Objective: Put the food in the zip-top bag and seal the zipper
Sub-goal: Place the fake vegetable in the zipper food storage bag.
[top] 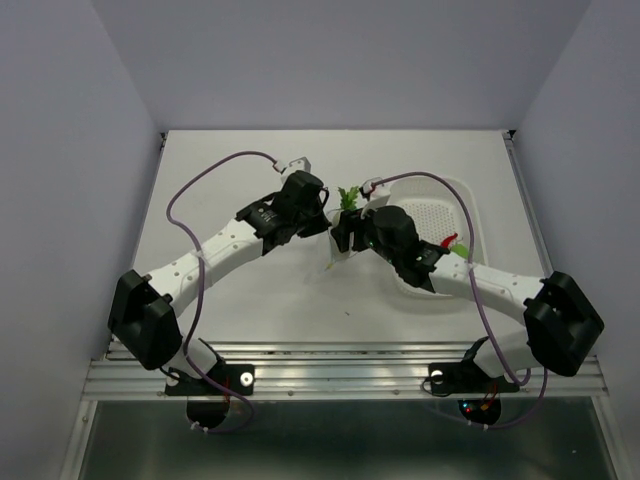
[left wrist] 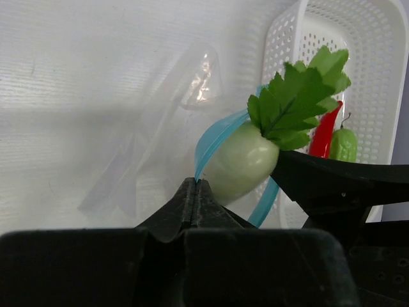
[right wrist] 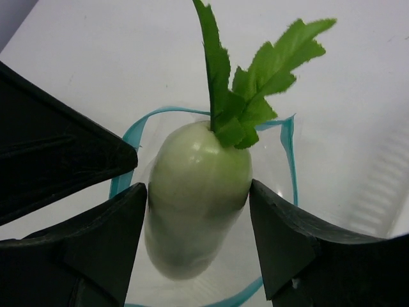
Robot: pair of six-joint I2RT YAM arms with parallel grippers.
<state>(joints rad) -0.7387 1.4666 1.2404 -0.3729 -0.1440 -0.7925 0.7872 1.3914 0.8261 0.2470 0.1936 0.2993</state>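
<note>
The white radish with green top point(right wrist: 195, 211) is held upright between my right gripper's point(right wrist: 198, 190) fingers, its lower end inside the open mouth of the clear zip-top bag point(left wrist: 160, 128). The light-blue zipper point(right wrist: 284, 147) loops around the radish. My left gripper point(left wrist: 195, 185) is shut on the zipper edge point(left wrist: 214, 137) and holds the mouth up. In the top view both grippers, left point(top: 325, 222) and right point(top: 345, 232), meet at table centre with the radish leaves point(top: 349, 196) above them. The red chili point(left wrist: 324, 131) and green pod point(left wrist: 343, 144) lie in the basket.
The white perforated basket point(top: 440, 215) sits on the table just right of the grippers, under my right arm; it also shows in the left wrist view point(left wrist: 281, 57). Grey walls enclose the table on three sides.
</note>
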